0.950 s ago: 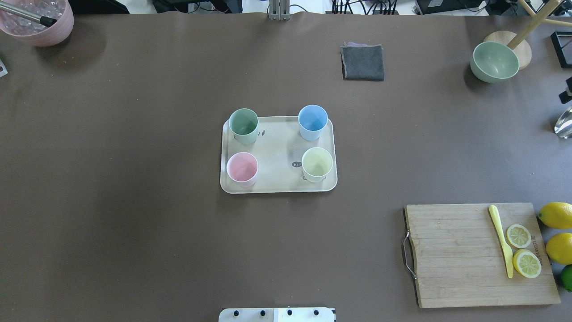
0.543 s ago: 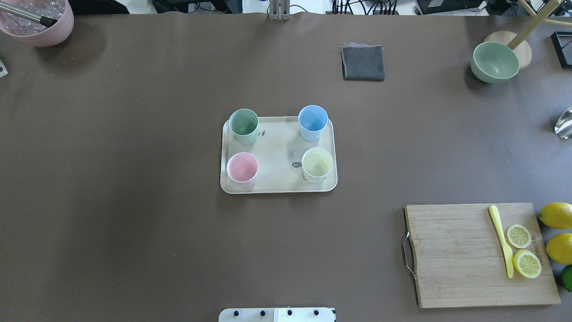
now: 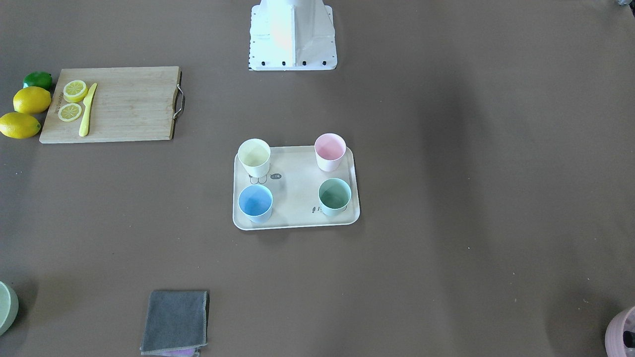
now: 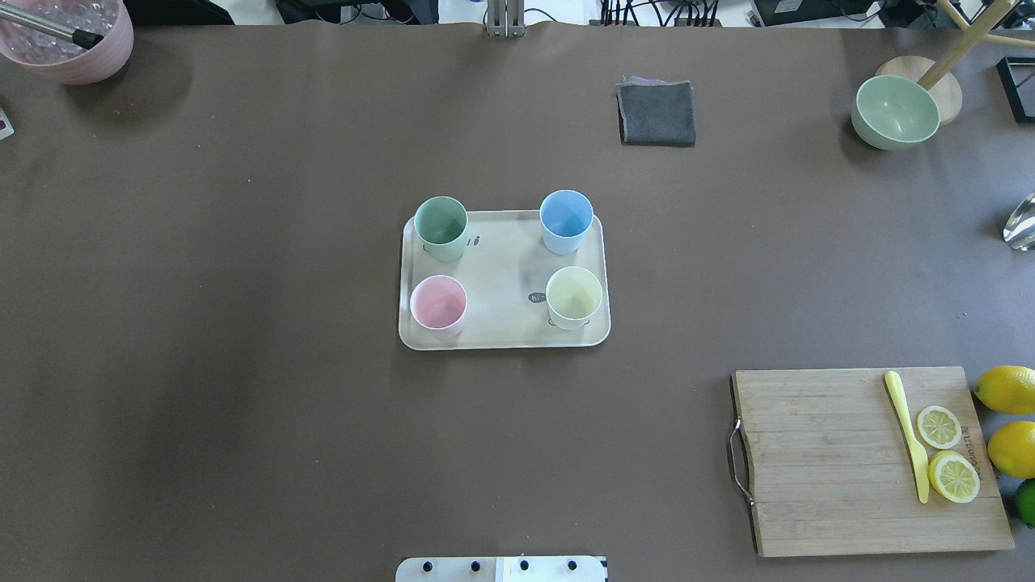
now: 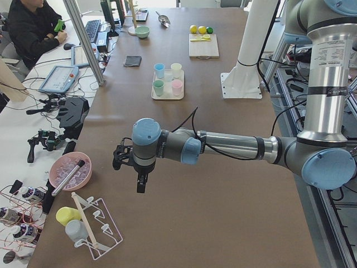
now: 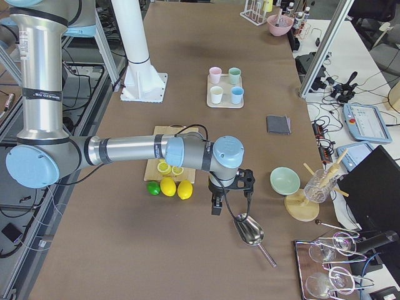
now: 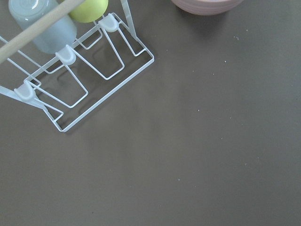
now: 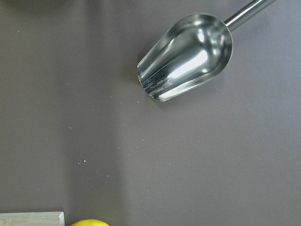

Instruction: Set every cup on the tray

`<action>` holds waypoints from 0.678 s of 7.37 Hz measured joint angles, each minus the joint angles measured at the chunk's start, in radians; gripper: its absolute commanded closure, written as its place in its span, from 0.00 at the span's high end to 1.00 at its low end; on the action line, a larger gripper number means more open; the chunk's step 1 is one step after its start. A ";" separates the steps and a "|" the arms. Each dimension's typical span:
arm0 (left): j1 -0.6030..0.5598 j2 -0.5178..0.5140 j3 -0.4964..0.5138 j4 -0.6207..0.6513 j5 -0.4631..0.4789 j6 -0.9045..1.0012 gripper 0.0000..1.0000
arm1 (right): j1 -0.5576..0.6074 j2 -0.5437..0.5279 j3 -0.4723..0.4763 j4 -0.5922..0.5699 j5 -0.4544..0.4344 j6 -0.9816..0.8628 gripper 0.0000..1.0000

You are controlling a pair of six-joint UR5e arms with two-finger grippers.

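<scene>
The cream tray (image 4: 501, 275) lies mid-table. All four cups stand upright on it, one near each corner: mint green (image 4: 441, 226), light blue (image 4: 566, 220), pink (image 4: 438, 304), pale yellow (image 4: 574, 297). The front-facing view shows the tray (image 3: 295, 188) and the same cups. My left gripper (image 5: 141, 181) hangs far from the tray near the table's left end, and my right gripper (image 6: 217, 205) near the right end. Both show only in the side views, and both are open. Neither wrist view shows fingers.
A wooden cutting board (image 4: 817, 461) with lemon slices and a yellow knife, whole lemons (image 4: 1007, 388), a grey cloth (image 4: 656, 113), a pale green bowl (image 4: 896, 111), a mauve pot (image 4: 69, 40), a metal scoop (image 8: 186, 56) and a wire rack (image 7: 80, 70).
A dark part at the overhead view's right edge, above the metal scoop, has gone out of view. The cups and tray have not moved.
</scene>
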 measured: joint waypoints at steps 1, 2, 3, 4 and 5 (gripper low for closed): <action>0.001 0.000 0.002 0.003 0.000 -0.003 0.98 | 0.003 -0.001 0.000 0.000 0.000 0.001 1.00; 0.002 -0.001 0.003 0.006 0.000 -0.005 0.98 | 0.006 0.003 0.002 0.000 0.002 0.005 1.00; 0.003 -0.002 0.005 0.009 0.000 -0.007 0.98 | 0.010 0.008 0.005 0.000 0.006 0.012 1.00; 0.003 -0.002 0.006 0.011 0.000 -0.009 0.98 | 0.012 0.012 0.007 0.000 0.007 0.015 1.00; 0.004 -0.002 0.007 0.012 0.000 -0.009 0.98 | 0.012 0.014 0.007 0.000 0.006 0.016 1.00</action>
